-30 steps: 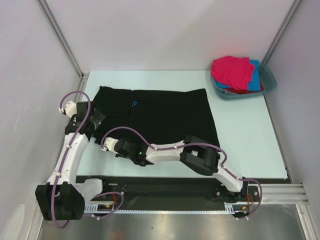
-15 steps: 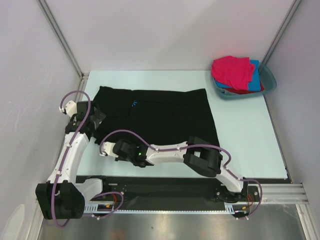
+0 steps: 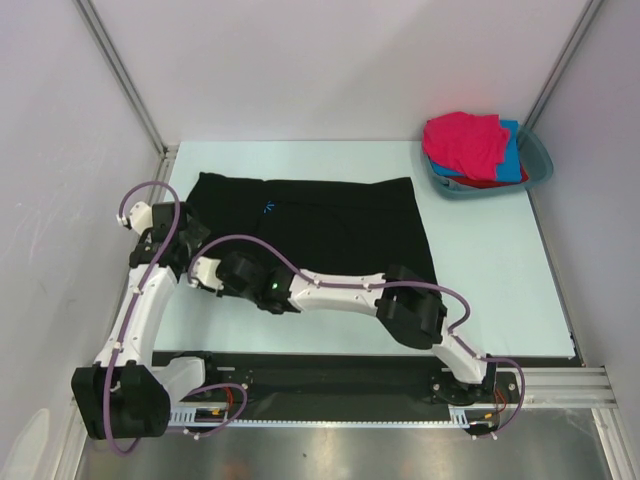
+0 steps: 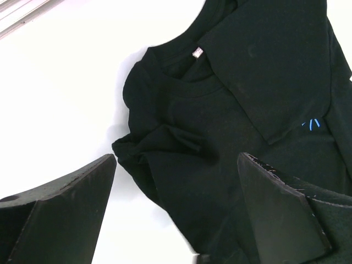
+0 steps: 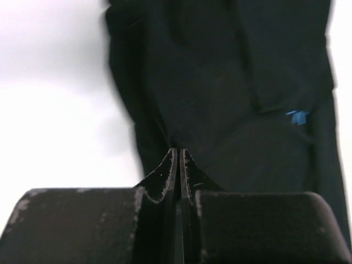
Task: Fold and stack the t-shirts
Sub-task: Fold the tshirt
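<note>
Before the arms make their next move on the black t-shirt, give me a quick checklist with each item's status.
1. The large black cloth t-shirt lies flat: not ok, sleeve beside the collar is bunched.
2. The left end effector is open above the collar: ok.
3. The right end effector is shut at the shirt's edge: ok.
4. Cloth pinched in the right end effector: cannot tell.
5. The magenta-pink t-shirt, bright blue t-shirt and red t-shirt sit aside in the teal plastic basin: ok.

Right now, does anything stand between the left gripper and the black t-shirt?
Nothing visible does. The left gripper hangs open directly over the black t-shirt's collar end, only cloth and bare table between its fingers. The shut right gripper lies beside it.
</note>
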Motion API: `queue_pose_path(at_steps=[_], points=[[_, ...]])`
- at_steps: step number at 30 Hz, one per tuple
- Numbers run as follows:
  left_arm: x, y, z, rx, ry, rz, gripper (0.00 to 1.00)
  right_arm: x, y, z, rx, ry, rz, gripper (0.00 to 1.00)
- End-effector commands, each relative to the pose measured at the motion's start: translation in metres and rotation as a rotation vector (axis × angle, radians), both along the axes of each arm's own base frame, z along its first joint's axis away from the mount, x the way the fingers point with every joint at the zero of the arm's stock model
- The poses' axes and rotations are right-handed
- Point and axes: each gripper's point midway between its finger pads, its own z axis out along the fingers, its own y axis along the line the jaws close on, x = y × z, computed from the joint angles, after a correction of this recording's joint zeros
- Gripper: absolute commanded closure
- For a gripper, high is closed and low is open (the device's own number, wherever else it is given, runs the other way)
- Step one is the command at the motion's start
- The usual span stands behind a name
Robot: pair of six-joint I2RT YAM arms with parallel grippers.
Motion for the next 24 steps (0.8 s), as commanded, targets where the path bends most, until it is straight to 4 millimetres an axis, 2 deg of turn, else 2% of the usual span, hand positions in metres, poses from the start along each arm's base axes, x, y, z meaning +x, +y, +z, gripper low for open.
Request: queue_pose_path(at_steps=[1,3,6,8,10,11,14,15,17,18,21,22,24], points=[[0.000,0.006,0.006,0.013,-0.030,0.018,0.01,0.035,0.000,0.039,0.046,-0.064,-0.047,1.00],[-0.001,0.007,0.006,0.013,-0.029,0.022,0.01,0.045,0.001,0.045,0.061,-0.069,-0.059,1.00],[-0.004,0.009,0.008,0.016,-0.034,0.038,0.01,0.066,-0.002,0.042,0.065,-0.064,-0.081,1.00],[-0.006,0.011,0.008,0.018,-0.034,0.053,0.01,0.077,-0.003,0.030,0.057,-0.047,-0.091,1.00],[-0.007,0.012,0.009,0.020,-0.041,0.062,0.01,0.085,-0.002,0.028,0.065,-0.038,-0.096,1.00],[-0.008,0.012,0.009,0.018,-0.040,0.066,0.01,0.089,-0.002,0.017,0.053,-0.028,-0.099,1.00],[-0.009,0.014,0.006,0.014,-0.037,0.078,0.01,0.103,-0.002,0.012,0.066,-0.015,-0.119,1.00],[-0.009,0.014,0.006,0.015,-0.037,0.083,0.01,0.110,-0.005,0.002,0.057,-0.005,-0.132,1.00],[-0.010,0.015,0.004,0.014,-0.033,0.090,0.01,0.118,-0.003,0.001,0.077,0.006,-0.144,1.00],[-0.010,0.015,0.003,0.011,-0.032,0.088,0.01,0.123,-0.004,-0.008,0.073,0.014,-0.151,1.00],[-0.010,0.014,0.000,0.007,-0.022,0.085,0.01,0.139,-0.004,-0.010,0.098,0.027,-0.169,1.00],[-0.011,0.015,-0.001,0.013,-0.020,0.090,0.01,0.146,-0.007,-0.017,0.097,0.033,-0.179,1.00],[-0.013,0.016,-0.001,0.014,-0.018,0.102,0.01,0.155,-0.007,-0.014,0.115,0.031,-0.195,1.00]])
